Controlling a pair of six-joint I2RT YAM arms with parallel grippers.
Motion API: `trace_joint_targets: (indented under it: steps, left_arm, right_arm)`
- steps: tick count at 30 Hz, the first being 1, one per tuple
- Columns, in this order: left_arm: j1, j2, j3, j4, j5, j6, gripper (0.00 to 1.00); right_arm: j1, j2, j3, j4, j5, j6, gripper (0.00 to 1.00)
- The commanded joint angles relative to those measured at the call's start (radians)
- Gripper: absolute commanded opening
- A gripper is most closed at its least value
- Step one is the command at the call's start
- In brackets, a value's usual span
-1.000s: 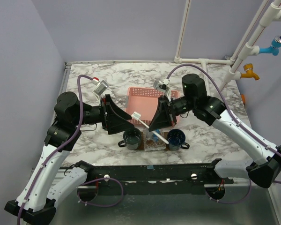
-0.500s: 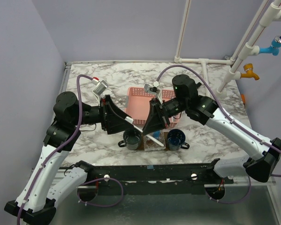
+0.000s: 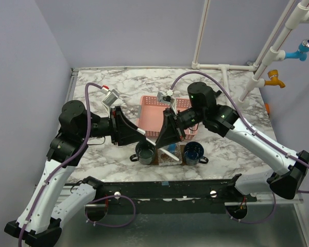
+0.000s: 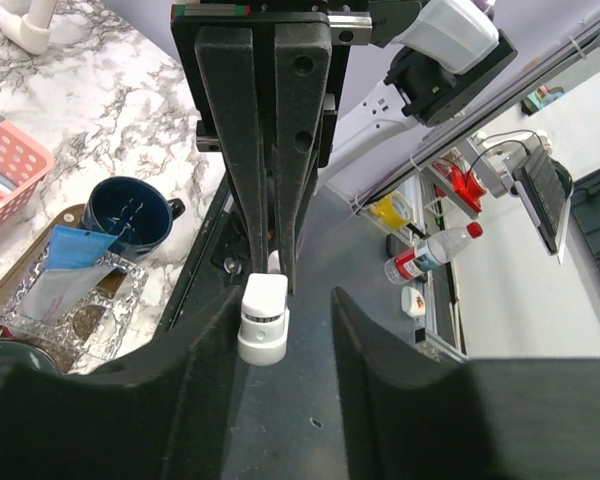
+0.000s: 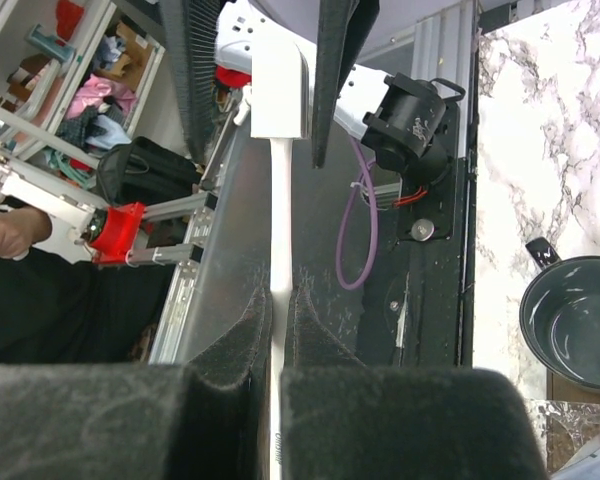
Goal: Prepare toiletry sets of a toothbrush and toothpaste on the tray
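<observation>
My right gripper point(image 3: 159, 142) is shut on the thin handle of the white toothbrush point(image 5: 277, 180), which it holds in the air above the tray's left end. In the right wrist view its fingers point(image 5: 277, 298) pinch the handle. The brush head point(image 4: 263, 320) sits between the open fingers of my left gripper point(image 4: 285, 300), close to the left finger. My left gripper point(image 3: 142, 133) faces the right one tip to tip. The dark brown tray point(image 3: 157, 160) lies at the table's near edge. I cannot make out the toothpaste.
A pink mesh basket point(image 3: 155, 109) stands behind the grippers. A dark green mug point(image 3: 144, 151) and a dark blue mug point(image 3: 193, 152) flank the tray. A clear glass dish with a blue packet point(image 4: 75, 250) sits on the tray. White pipes stand at the back right.
My right gripper has moved left with the toothbrush towards my left gripper. The brush head now lies between the left fingers. The left arm has hardly moved.
</observation>
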Motion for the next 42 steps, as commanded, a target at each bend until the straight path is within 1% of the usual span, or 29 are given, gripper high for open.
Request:
trace_joint_targets:
  steps: [1, 4, 7, 11, 14, 15, 16, 17, 19, 23, 24, 30, 33, 37, 42]
  left_arm:
    - [0.007, -0.013, 0.025, -0.032, 0.009, 0.043, 0.35]
    - [0.007, -0.014, 0.023, -0.041, 0.004, 0.056, 0.26]
    - [0.007, -0.013, 0.025, -0.056, -0.007, 0.069, 0.14]
    - [0.007, -0.016, 0.023, -0.069, -0.029, 0.083, 0.00]
    - [0.007, -0.024, 0.017, -0.072, -0.039, 0.084, 0.00]
    - [0.007, -0.030, 0.016, -0.074, -0.050, 0.084, 0.00]
    - [0.006, -0.040, 0.013, -0.078, -0.066, 0.086, 0.00]
    - [0.006, -0.051, 0.011, -0.084, -0.081, 0.092, 0.00]
    - [0.003, -0.081, 0.011, -0.105, -0.135, 0.100, 0.00]
    - [-0.019, -0.139, 0.018, -0.172, -0.251, 0.131, 0.00]
    - [-0.025, -0.152, 0.021, -0.191, -0.272, 0.139, 0.00]
    - [-0.102, -0.183, 0.016, -0.276, -0.409, 0.159, 0.00]
    - [-0.182, -0.189, 0.007, -0.313, -0.511, 0.159, 0.00]
    - [-0.310, -0.185, -0.012, -0.338, -0.671, 0.137, 0.00]
    - [-0.447, -0.165, -0.031, -0.394, -0.868, 0.095, 0.00]
  right_arm:
    - [0.012, 0.008, 0.025, -0.018, 0.015, -0.006, 0.00]
    - [0.015, 0.009, 0.021, -0.021, 0.016, -0.011, 0.01]
    - [0.016, 0.008, 0.016, -0.031, 0.019, -0.020, 0.01]
    - [0.019, 0.008, 0.007, -0.037, 0.022, -0.027, 0.00]
    - [0.019, 0.005, 0.003, -0.046, 0.037, -0.035, 0.02]
    - [0.018, 0.002, 0.002, -0.049, 0.052, -0.038, 0.10]
    - [0.018, -0.002, -0.002, -0.051, 0.072, -0.039, 0.20]
    - [0.019, -0.008, -0.005, -0.052, 0.091, -0.044, 0.26]
    - [0.018, -0.023, -0.012, -0.059, 0.145, -0.051, 0.43]
    - [0.018, -0.064, -0.021, -0.061, 0.269, -0.049, 0.60]
    - [0.018, -0.072, -0.024, -0.060, 0.310, -0.046, 0.62]
    - [0.019, -0.150, -0.045, -0.020, 0.531, -0.008, 0.70]
    - [0.018, -0.194, -0.064, 0.016, 0.631, 0.020, 0.71]
    - [0.018, -0.225, -0.073, 0.020, 0.790, 0.050, 0.73]
    - [0.018, -0.238, -0.092, 0.024, 0.900, 0.066, 0.73]
